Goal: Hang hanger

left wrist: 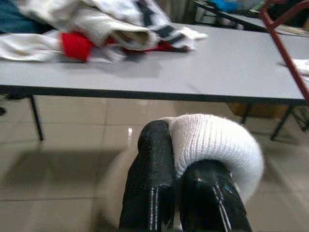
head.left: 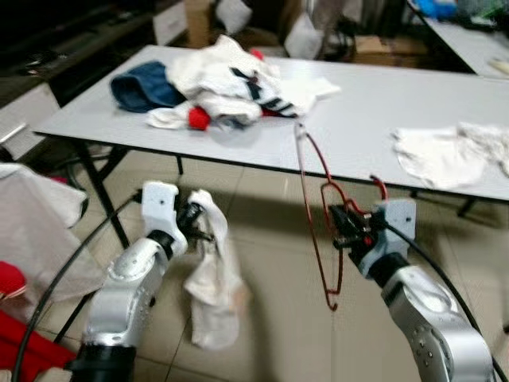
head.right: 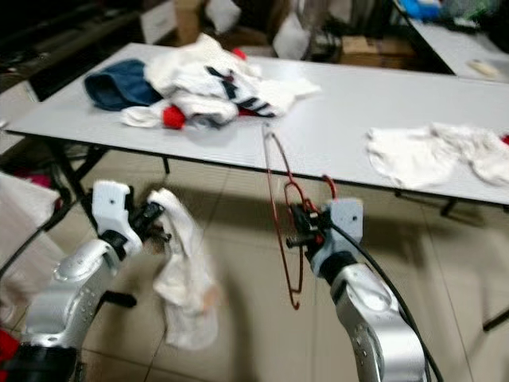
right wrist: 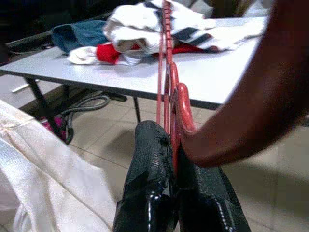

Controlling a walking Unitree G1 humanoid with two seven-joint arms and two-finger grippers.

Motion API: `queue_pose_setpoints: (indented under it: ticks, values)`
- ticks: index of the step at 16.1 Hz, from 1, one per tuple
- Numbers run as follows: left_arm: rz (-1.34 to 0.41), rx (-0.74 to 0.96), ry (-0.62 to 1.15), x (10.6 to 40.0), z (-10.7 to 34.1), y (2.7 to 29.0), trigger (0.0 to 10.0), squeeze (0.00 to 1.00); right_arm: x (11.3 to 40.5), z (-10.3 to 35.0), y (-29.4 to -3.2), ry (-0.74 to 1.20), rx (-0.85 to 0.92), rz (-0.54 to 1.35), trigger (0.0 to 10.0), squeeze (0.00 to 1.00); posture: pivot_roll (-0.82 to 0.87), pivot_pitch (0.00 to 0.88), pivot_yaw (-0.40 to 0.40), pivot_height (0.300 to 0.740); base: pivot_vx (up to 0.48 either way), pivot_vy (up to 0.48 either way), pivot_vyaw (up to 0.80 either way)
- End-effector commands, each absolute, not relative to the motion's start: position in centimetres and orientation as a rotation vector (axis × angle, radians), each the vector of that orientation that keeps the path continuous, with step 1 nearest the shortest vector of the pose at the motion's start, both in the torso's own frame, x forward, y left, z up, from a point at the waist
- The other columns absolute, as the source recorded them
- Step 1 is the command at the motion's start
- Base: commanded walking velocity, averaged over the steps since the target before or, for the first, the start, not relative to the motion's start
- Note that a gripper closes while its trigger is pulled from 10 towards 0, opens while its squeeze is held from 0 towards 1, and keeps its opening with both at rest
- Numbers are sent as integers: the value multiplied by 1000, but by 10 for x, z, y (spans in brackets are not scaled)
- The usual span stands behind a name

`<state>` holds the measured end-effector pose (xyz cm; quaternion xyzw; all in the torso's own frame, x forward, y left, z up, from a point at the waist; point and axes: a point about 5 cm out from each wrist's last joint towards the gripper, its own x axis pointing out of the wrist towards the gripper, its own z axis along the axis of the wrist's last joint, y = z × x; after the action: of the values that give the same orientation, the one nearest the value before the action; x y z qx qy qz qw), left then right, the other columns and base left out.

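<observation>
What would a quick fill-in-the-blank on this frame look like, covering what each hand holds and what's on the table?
1. The right hand is shut on a ____ wire hanger.
2. The left hand is shut on a ____ garment that hangs toward the floor.
3. The pile of clothes lies on the grey ____.
4. Beside that pile lies a folded ____ denim item.

Missing words: red; white; table; blue
</observation>
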<state>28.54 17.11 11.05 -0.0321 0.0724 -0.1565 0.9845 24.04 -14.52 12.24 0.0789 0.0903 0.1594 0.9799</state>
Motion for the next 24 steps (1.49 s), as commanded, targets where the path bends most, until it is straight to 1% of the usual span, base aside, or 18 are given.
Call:
queue_pose_setpoints:
  ticks: [1,4,16,21,24]
  values:
    - [-312,-59,113,288,118,173,10000,0,241,126,-141,170,149,341,10000,0,-98,0,7,740,281,0,0]
    - [-311,-55,111,288,119,175,10000,0,241,126,-142,166,135,341,10000,0,-98,0,8,740,281,0,800]
    - [-314,-57,107,289,120,175,10000,0,239,127,-138,159,160,383,10000,0,-102,0,9,740,281,0,0]
    - [-310,-59,107,289,119,177,10000,0,238,127,-137,164,158,393,10000,0,-102,0,6,740,283,0,-761]
    - [-306,-60,105,290,119,177,10000,0,239,127,-138,164,156,394,10000,0,-104,0,3,740,284,0,-304]
